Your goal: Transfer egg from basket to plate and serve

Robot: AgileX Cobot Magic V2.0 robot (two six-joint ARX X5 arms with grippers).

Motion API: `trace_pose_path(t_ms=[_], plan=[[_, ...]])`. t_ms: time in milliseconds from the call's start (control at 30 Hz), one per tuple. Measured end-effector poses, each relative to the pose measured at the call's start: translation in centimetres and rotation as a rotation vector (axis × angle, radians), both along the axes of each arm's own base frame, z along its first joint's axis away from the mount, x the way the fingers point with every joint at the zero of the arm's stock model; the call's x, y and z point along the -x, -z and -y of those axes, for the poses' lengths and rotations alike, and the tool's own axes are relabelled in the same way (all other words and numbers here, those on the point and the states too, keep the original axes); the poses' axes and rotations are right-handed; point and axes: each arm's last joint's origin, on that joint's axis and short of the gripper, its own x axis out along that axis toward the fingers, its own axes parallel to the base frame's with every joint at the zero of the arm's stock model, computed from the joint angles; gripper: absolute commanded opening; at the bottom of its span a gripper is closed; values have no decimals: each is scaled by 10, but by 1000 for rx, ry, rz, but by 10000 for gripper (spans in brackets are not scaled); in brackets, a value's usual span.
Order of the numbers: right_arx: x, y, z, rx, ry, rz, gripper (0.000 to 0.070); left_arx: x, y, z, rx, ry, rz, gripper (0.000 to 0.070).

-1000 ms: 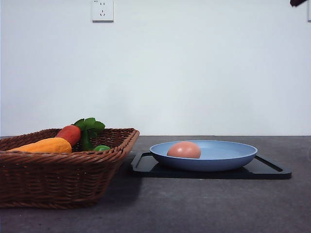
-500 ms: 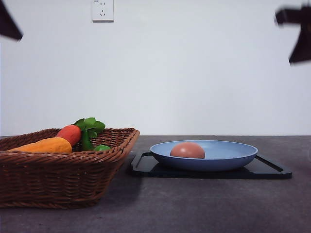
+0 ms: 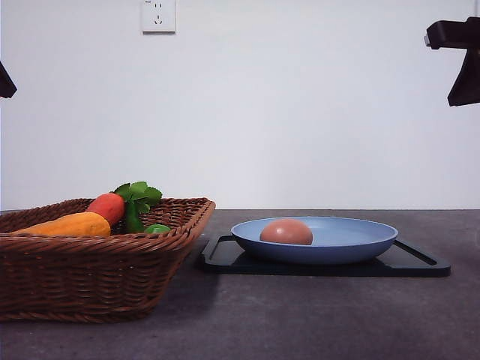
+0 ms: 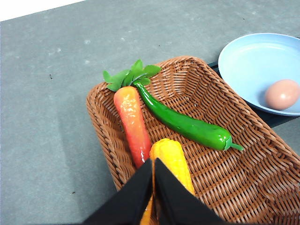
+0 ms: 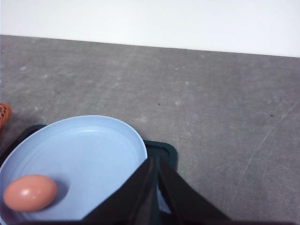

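Note:
The pinkish-brown egg lies in the left part of the light-blue plate, also seen as the egg on the plate and the egg on the plate. The brown wicker basket stands to the left of the plate. My left gripper is shut and empty, high above the basket. My right gripper is shut and empty, high up to the right of the plate. Dark parts of the right arm and the left arm show at the picture's edges.
The plate rests on a flat black tray. In the basket lie a red-orange carrot-like vegetable, a green pepper and a long yellow-orange vegetable. Grey tabletop stretches around; a white wall with a socket is behind.
Both arms have come into the front view's edges; the left one has dropped lower at the left edge. The egg has rocked slightly in the plate.

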Motion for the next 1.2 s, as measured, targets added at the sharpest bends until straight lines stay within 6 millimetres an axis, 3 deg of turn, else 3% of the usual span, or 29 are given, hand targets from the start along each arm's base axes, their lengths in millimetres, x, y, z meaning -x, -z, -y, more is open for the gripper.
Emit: trace_pose_path(t_ms=[200, 333, 433, 700, 933, 1200], plan=[[0, 0, 0, 0, 0, 0, 0, 19, -11, -8, 35, 4, 86, 0], [0, 0, 0, 0, 0, 0, 0, 47, -29, -21, 89, 2, 296, 0], [0, 0, 0, 0, 0, 0, 0, 64, -29, -32, 111, -40, 474, 0], [0, 0, 0, 0, 0, 0, 0, 64, 28, -46, 85, -219, 592, 0], [0, 0, 0, 0, 0, 0, 0, 45, 89, -51, 91, -318, 417, 0], [0, 0, 0, 0, 0, 0, 0, 41, 111, -55, 157, -399, 331, 0]])
